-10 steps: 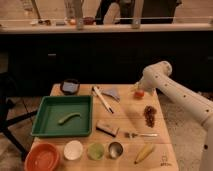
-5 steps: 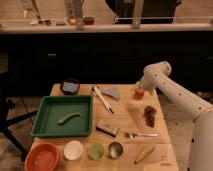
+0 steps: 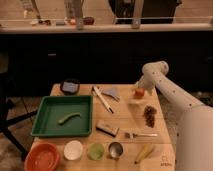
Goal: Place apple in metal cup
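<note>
Camera view, me at the controls: I have the white arm [image 3: 170, 92] reaching in from the right. The gripper [image 3: 135, 90] is down at the apple [image 3: 139, 93], near the far right corner of the wooden table [image 3: 122, 117].

Spotter: Does it have hold of the apple?

Me: I see the jaws standing wide apart, right at the fruit. Whether a finger touches the apple I cannot tell, because the two overlap from where I look.

Spotter: And the metal cup?

Me: I find the metal cup [image 3: 116, 149] upright at the near edge of the table, well apart from the apple. It stands between the pale green cup [image 3: 95, 150] on one side and the banana [image 3: 145, 152] on the other. Beyond the green cup, the white cup [image 3: 73, 149] and an orange bowl [image 3: 43, 157] carry the row on toward the left corner.

Spotter: Anything lying between apple and cup?

Me: I count a dark grape bunch [image 3: 149, 115] just nearer me than the apple, then a fork [image 3: 140, 134] nearer again. The green tray [image 3: 50, 125] fills the left side of the table.
</note>
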Tool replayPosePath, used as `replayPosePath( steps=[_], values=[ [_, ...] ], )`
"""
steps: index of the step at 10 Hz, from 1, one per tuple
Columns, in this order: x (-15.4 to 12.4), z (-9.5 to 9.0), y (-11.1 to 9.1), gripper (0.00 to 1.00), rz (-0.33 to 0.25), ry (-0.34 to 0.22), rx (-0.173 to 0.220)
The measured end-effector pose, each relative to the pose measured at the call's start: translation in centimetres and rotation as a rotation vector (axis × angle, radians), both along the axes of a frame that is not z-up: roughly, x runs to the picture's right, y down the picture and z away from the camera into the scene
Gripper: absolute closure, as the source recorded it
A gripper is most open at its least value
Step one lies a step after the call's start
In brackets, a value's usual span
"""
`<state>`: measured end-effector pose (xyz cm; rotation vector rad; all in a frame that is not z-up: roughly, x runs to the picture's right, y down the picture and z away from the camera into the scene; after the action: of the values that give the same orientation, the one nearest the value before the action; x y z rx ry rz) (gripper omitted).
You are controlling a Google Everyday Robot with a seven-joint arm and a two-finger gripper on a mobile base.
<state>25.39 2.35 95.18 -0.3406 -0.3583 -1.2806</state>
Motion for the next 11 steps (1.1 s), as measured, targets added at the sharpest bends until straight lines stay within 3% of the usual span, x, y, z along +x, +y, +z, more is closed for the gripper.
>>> replayPosePath(
  steps=[9,11],
  values=[
    [1.2,2.8,0.4,0.20,-0.002,0.001,0.027],
    [1.2,3.1,0.6,0.33,-0.003,-0.006,0.023]
  ],
)
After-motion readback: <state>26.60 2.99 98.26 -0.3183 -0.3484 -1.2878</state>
